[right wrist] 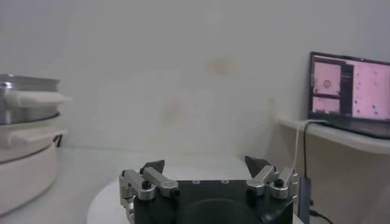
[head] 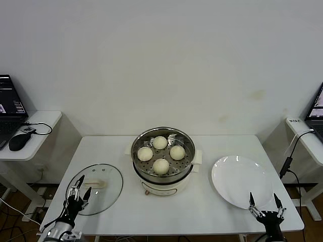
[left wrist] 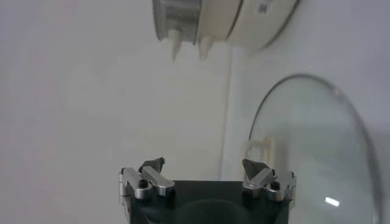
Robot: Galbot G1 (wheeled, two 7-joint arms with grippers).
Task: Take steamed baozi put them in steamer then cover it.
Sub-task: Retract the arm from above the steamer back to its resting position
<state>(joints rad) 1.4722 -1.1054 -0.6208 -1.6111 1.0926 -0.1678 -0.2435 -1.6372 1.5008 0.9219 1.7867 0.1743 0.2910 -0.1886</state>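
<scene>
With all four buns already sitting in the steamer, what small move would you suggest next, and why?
Probably lower the open left pincer onto the glass lid's cream handle: four baozi fill the uncovered steamer, and the lid lies flat right beside that pincer.

Black gripper bodies (right wrist: 204, 182) carry silver screwed links, dark-tipped jaws.

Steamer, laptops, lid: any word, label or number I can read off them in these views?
None can be read.
steamer: a small dark mark on its white base in the left wrist view, too blurred to read.
left laptop: screen content too small to read.
right laptop: pink windows with dots, no legible text.
glass lid, white plate: no markings visible.
</scene>
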